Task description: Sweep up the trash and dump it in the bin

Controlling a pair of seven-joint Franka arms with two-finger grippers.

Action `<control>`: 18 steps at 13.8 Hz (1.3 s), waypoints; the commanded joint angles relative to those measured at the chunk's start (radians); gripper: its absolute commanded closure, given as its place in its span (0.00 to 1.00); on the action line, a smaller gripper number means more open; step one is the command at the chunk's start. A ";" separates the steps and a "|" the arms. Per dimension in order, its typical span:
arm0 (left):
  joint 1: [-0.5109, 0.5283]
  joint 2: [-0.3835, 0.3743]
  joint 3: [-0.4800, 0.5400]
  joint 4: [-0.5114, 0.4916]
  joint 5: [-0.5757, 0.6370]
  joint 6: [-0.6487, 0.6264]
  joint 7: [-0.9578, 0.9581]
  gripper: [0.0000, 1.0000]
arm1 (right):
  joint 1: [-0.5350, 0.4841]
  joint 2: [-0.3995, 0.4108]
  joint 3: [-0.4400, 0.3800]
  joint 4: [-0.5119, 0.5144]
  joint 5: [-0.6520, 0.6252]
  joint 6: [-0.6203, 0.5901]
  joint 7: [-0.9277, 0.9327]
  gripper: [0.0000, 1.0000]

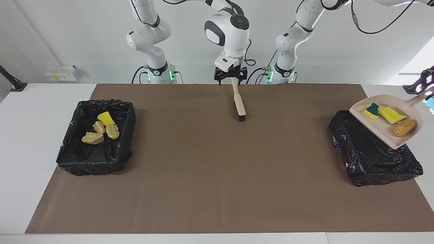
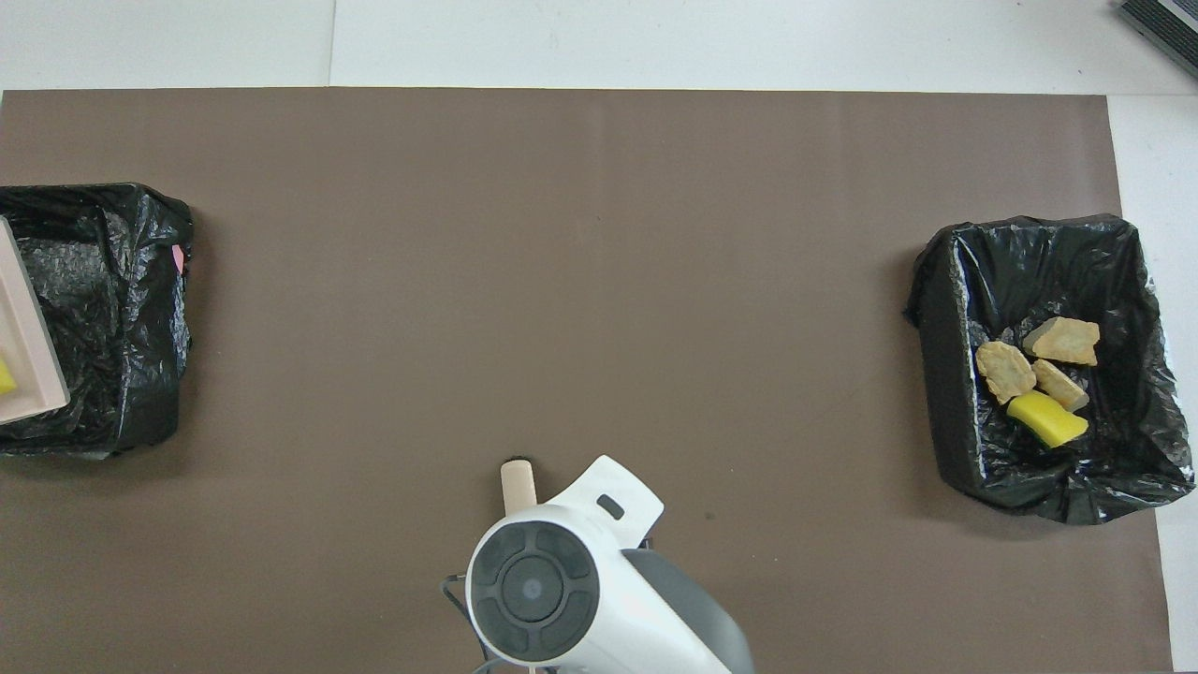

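Note:
My right gripper (image 1: 231, 77) is open around the handle of a beige brush (image 1: 239, 103) over the robots' edge of the brown mat, black bristles pointing down close to the mat. A beige dustpan (image 1: 379, 127) hangs tilted over the black-lined bin (image 1: 373, 159) at the left arm's end. It carries three scraps of trash: a green-yellow sponge (image 1: 372, 110), a yellow sponge (image 1: 391, 115) and an orange-brown lump (image 1: 404, 128). Its handle runs off the view's edge, where my left gripper is hidden. The other bin (image 1: 101, 162) holds a yellow sponge (image 1: 106, 118) and three beige lumps (image 1: 93, 138).
The brown mat (image 1: 217, 176) covers most of the white table between the two bins. In the overhead view the right arm's wrist (image 2: 533, 585) covers its gripper, and only the brush's tip (image 2: 518, 485) and the dustpan's edge (image 2: 23, 328) show.

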 commanded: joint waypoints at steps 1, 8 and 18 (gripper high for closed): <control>-0.021 0.020 -0.015 0.044 0.117 -0.001 0.015 1.00 | -0.096 0.004 0.007 0.108 -0.017 -0.125 -0.146 0.00; -0.146 0.023 -0.013 0.019 0.407 0.111 0.006 1.00 | -0.393 0.002 0.003 0.250 -0.017 -0.273 -0.560 0.00; -0.263 0.035 -0.011 0.025 0.646 0.176 -0.086 1.00 | -0.593 0.002 -0.038 0.277 -0.068 -0.301 -0.818 0.00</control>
